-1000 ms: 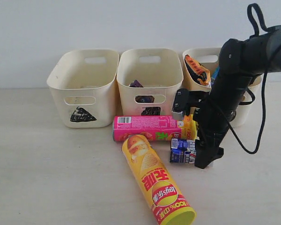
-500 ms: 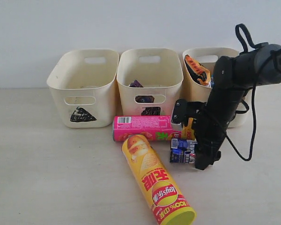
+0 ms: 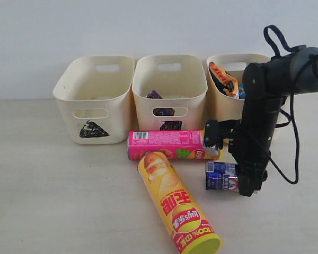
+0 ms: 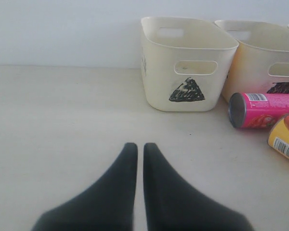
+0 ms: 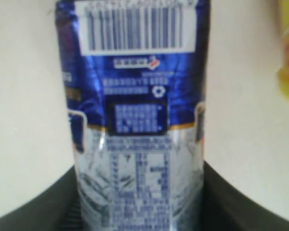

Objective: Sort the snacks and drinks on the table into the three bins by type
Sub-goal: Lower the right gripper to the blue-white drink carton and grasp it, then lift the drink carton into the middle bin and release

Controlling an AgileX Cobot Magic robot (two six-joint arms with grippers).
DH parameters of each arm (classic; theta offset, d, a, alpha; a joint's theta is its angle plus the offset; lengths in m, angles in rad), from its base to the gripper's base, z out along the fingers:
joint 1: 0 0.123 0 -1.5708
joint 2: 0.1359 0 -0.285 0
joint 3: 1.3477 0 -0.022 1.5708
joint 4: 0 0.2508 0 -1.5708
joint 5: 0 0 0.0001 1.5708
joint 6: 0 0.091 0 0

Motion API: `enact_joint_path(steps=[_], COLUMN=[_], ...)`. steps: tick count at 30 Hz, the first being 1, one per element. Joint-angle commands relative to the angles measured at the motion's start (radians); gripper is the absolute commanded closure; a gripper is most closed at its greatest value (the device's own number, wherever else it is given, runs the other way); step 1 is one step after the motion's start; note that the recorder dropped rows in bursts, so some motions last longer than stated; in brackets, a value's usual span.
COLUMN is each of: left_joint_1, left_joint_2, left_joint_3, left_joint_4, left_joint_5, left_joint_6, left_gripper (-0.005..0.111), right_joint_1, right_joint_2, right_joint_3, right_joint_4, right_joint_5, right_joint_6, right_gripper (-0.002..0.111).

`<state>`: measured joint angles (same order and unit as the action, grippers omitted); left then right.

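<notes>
Over the table [image 3: 53, 201], right claw [image 3: 242, 183] pinches a blue box [image 3: 220, 178]; left claw [image 4: 140, 155] pressed together.

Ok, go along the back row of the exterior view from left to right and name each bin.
Triangle-marked bin → middle bin, its black mark partly behind the pink chip tube → right bin holding an orange packet, no mark visible, the arm in front.

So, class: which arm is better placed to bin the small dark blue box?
Right. The right pincer clasps the small dark blue box; the left pincer is shut, away past the triangle-marked cream tub.
</notes>
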<state>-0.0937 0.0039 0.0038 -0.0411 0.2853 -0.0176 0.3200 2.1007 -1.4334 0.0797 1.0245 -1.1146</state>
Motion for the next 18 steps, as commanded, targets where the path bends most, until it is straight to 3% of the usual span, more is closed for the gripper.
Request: enact_joint_path(steps=[1,8,15,18], left_joint_1=[0.002,0.002,0.002,0.002], left_joint_2=[-0.004,-0.004,-0.004,-0.004], left_joint_3=[-0.004,-0.004,-0.004,-0.004], left_joint_4=[0.003,0.003,0.003,0.003], left_joint_5=[-0.007,-0.007,-0.007,-0.007], left_joint_6=[-0.008,-0.008,-0.008,-0.008], left_gripper=[0.103,0.103,0.103,0.103], right_joint_1=[-0.008,-0.008,-0.008,-0.008], right_joint_2=[-0.09,-0.255,-0.352,-0.352], right_joint_3=[-0.002,-0.002,-0.002,-0.002], right_joint_4=[-0.007,0.053,0.19,0.272], right_joint_5=[0.088,0.093,-0.252,-0.367], right_joint_6=[0.008,0.017,0.285,0.305], right_gripper=[0.108,0.108,0.108,0.108])
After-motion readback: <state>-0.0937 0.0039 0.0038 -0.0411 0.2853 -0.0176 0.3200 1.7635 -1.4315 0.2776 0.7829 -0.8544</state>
